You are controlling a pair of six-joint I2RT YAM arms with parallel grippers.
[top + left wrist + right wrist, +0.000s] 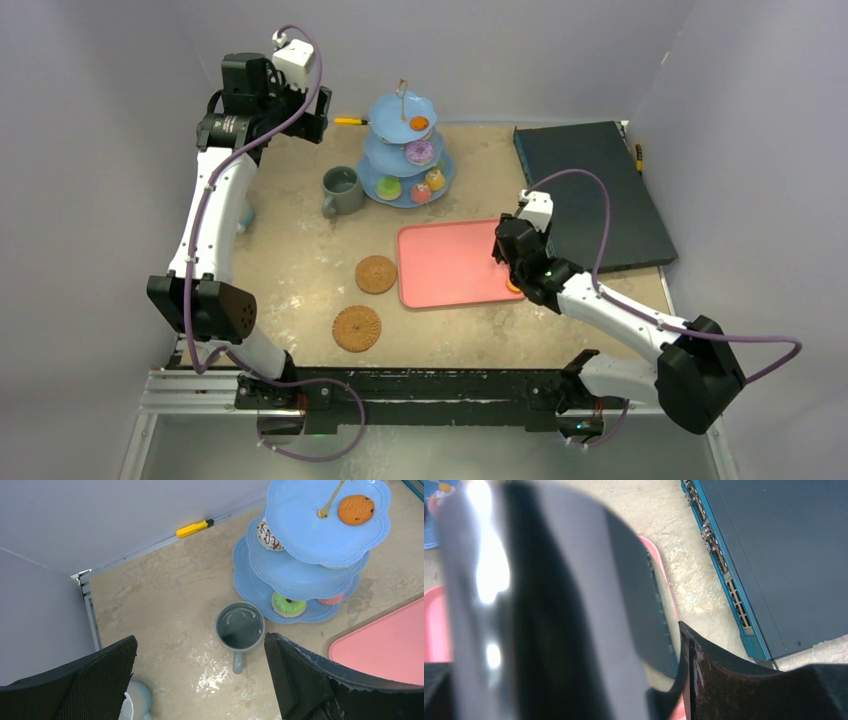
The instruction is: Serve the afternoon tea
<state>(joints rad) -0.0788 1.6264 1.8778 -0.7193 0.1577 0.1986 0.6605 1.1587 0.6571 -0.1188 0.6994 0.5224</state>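
The stand (300, 535) is at the back of the table (300, 250). It carries a cookie (356, 509) on the top tier, a purple doughnut (419, 152) on the middle one, and green (289, 605), yellow (435, 179) and pink (421, 192) cakes on the bottom one. The grey mug (240, 627) stands upright just left of the stand. The white mug (137, 702) is farther left, mostly hidden by the left arm. Two coasters (376, 274) (357, 328) lie in front of the stand, apart from each other and from both mugs. The tray (450, 262) lies to the stand's front right.

The left gripper (200, 640) hangs high, left of the stand, with its jaws spread wide and gripping nothing; the grey mug shows far below the gap. The right gripper (559, 670) is over the tray's right edge, well off to the stand's front right, its jaws pinching the tongs (574, 605), a dark glossy blur in the wrist view. An orange treat (513, 287) peeks from under the right arm at the tray's near right corner.
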